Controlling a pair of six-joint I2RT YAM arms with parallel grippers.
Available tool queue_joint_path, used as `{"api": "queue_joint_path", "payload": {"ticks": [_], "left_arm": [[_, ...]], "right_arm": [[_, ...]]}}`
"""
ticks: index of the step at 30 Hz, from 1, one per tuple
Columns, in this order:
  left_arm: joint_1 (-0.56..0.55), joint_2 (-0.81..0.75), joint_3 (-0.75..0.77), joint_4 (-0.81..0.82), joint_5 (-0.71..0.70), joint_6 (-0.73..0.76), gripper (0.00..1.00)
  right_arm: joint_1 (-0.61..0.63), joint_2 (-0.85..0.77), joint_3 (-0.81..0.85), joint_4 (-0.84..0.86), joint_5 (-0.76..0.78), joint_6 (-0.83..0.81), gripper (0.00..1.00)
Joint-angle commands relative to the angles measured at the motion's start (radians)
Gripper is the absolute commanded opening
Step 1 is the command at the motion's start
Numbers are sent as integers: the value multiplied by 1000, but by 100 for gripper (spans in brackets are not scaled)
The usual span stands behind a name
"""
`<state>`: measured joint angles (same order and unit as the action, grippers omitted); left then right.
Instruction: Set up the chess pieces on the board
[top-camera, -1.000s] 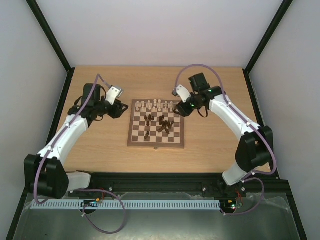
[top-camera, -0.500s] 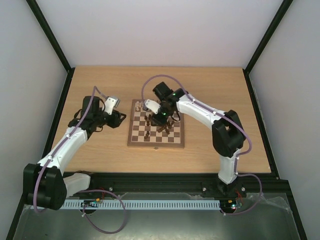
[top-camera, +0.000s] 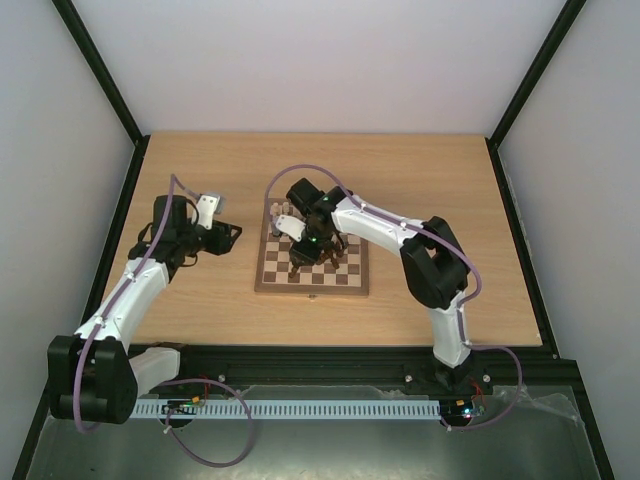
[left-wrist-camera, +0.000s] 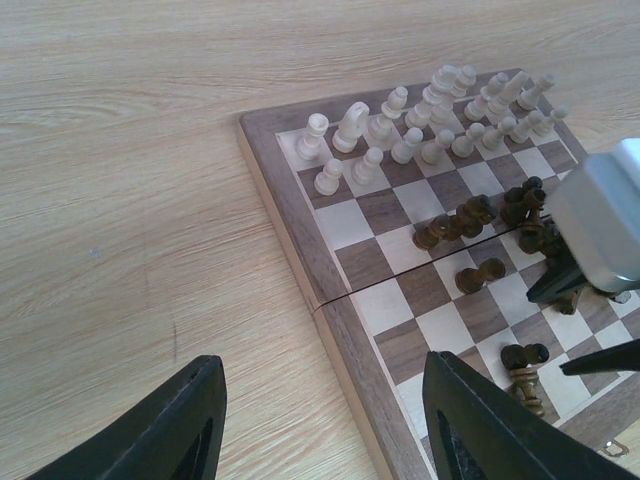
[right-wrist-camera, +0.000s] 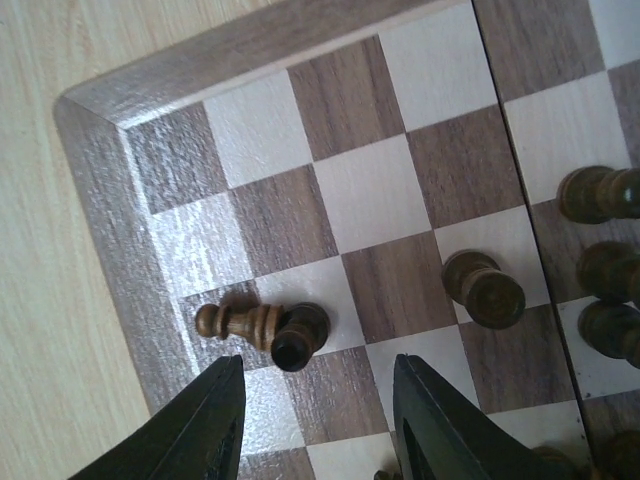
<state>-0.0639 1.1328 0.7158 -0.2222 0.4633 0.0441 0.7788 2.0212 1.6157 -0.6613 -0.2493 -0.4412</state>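
Note:
The board (top-camera: 310, 288) lies mid-table. Cream chess pieces (left-wrist-camera: 420, 120) stand in two rows along its far edge. Dark chess pieces (left-wrist-camera: 470, 215) are bunched near the middle, some of them lying down. My right gripper (right-wrist-camera: 320, 420) hangs open low over the board's left corner. Just ahead of its fingers (right-wrist-camera: 205, 430) a dark pawn (right-wrist-camera: 300, 340) stands against a fallen dark piece (right-wrist-camera: 232, 322), and another dark pawn (right-wrist-camera: 485, 288) stands to the right. Nothing sits between its jaws. My left gripper (left-wrist-camera: 320, 430) is open and empty, hovering over the table beside the board's left border (left-wrist-camera: 300, 250).
In the left wrist view the right arm's grey wrist block (left-wrist-camera: 600, 225) hangs over the dark pieces. More dark pieces (right-wrist-camera: 600, 195) stand at the right edge of the right wrist view. Bare wooden table (top-camera: 200, 180) surrounds the board, with black frame posts at its sides.
My right arm has swung from the board's far right corner across to its left side and come down low. The left arm has drawn back a little to the left.

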Motion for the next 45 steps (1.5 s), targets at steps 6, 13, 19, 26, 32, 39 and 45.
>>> {"api": "queue_joint_path", "payload": {"ticks": [6, 13, 19, 26, 32, 39, 45], "left_arm": [[10, -15, -7, 14, 17, -8, 58], [12, -13, -8, 12, 18, -9, 58], [13, -16, -12, 11, 18, -6, 59], [14, -16, -21, 18, 18, -12, 59], [13, -16, -23, 15, 22, -6, 59], [13, -6, -26, -6, 59, 41, 59], [-10, 55, 12, -78, 142, 130, 56]], "right_arm": [[7, 45, 28, -61, 5, 23, 40], [11, 66, 42, -57, 22, 36, 35], [18, 72, 49, -77, 2, 30, 34], [25, 79, 46, -72, 19, 37, 35], [26, 87, 50, -66, 39, 48, 23], [25, 97, 51, -78, 33, 63, 15], [3, 76, 76, -73, -8, 120, 9]]}}
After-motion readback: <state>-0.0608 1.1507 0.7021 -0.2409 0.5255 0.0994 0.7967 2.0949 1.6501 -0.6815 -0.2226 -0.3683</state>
